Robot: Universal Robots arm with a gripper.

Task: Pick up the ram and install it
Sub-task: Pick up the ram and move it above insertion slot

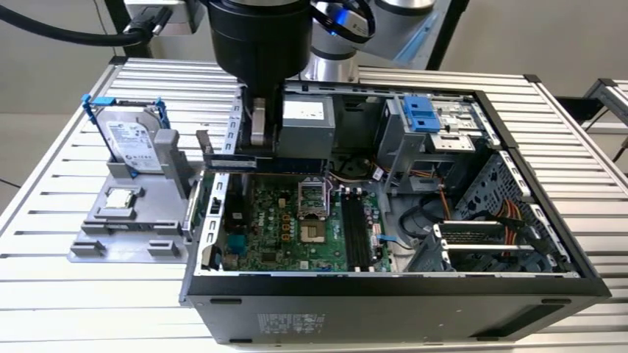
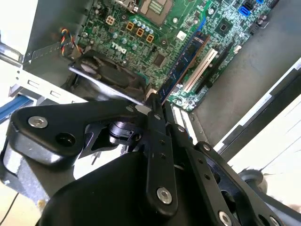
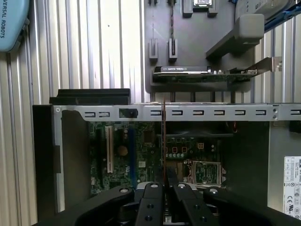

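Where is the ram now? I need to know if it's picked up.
The ram is clamped edge-on in the hand in the first wrist view, above the green motherboard, reaching toward the case rim.

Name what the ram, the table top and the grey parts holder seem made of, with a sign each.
Seemingly: the ram is blue laminate circuit board, matt, with dark chips; the table top is probably aluminium, silvery ribbed slats with dull sheen; the grey parts holder is likely plastic, matt grey, blocky shapes.
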